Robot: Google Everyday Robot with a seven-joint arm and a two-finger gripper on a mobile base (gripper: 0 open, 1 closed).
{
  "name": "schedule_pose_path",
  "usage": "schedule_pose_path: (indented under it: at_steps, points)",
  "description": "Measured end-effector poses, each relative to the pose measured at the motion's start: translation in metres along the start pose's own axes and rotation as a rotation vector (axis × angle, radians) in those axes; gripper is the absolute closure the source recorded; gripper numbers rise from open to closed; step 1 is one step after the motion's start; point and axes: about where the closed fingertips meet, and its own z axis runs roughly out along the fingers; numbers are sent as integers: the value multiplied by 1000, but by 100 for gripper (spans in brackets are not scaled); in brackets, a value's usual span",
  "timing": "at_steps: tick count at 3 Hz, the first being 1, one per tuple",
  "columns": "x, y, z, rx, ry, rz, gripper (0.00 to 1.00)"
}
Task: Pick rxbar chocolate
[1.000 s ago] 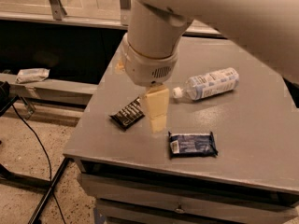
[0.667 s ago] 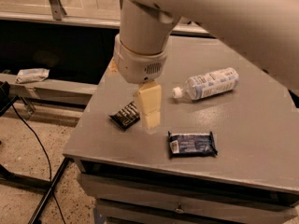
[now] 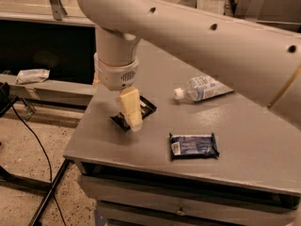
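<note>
Single arm reaches in from upper right, wrist pointing down over the left part of the grey table. Gripper hangs directly over the rxbar chocolate, its cream tip crossing the middle of the wrapper in this view. Black ends of the bar show on either side of it, one toward the near-left table edge, one toward the far right. Bar lies flat, long axis on a diagonal from near-left to far-right. So the target sits straight below the gripper, not off to a side; judgement: what remains is mostly a vertical matter plus lining the closing direction across the bar's short width. Contact with the wrapper: cannot tell, the tip hides the spot. How wide the gripper stands: cannot tell from this angle. Dark blue bar wrapper lies well apart to the right, nearer the front edge, long axis roughly parallel to that edge. Small plastic bottle lies on its side farther back, right of the gripper, apart from both bars.
</note>
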Motion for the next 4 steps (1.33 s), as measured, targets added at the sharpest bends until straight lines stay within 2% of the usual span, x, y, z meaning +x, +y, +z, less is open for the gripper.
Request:
schedule_pose_path:
  at_steps: [1,2,3,4]
  points:
    - [13,-7,10,9,61,-16,0]
    - [25,-7,16,21,89,-23,0]
    - [33,-5,24,19,90,-32,14]
    - [36,-3,29,14,82,-41,38]
